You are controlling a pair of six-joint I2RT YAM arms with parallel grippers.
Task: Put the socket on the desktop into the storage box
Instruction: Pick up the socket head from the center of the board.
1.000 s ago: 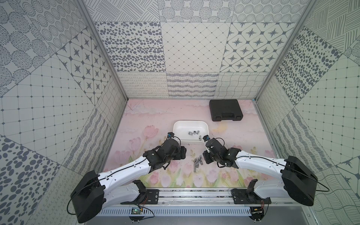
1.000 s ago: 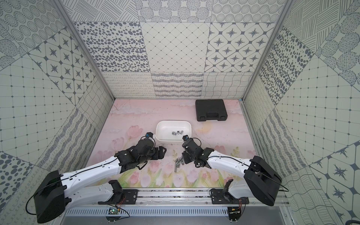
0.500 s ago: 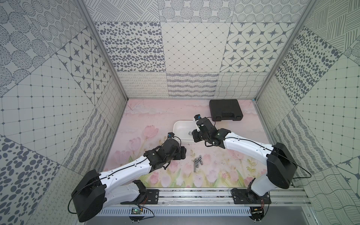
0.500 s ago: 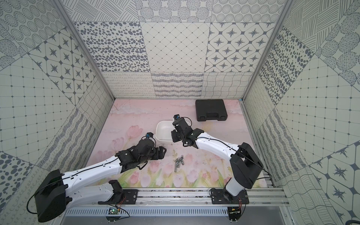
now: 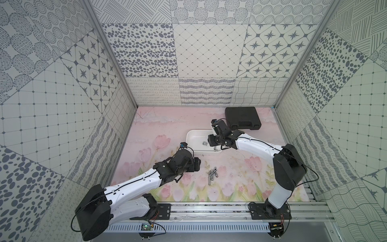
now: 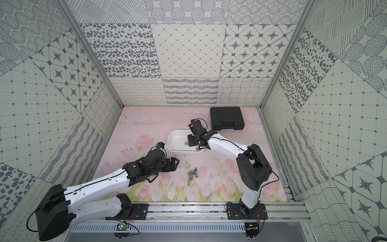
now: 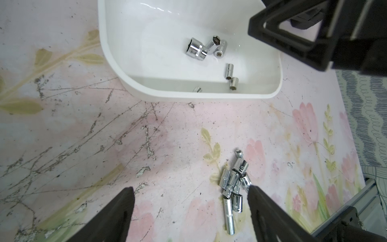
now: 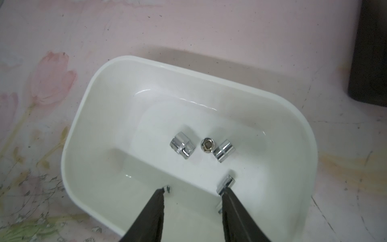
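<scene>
My right arm [image 5: 257,146] reaches from the front rail [image 5: 209,211] toward the back of the desktop [image 5: 159,130], wrist bent down over the storage box [image 5: 189,136]. The right gripper [image 8: 193,191] hangs over the box's interior, jaws moderately apart with nothing between them. My left arm [image 5: 134,182] lies low, stretched toward the desktop's middle. The left gripper [image 7: 190,194] is spread wide and empty, just beside the loose sockets [image 7: 233,182]. These chrome pieces lie heaped nearer the front edge, apart from the box. Several boxed sockets [image 8: 182,147], short shiny cylinders, lie on the white tub's floor, and one shows its open end.
</scene>
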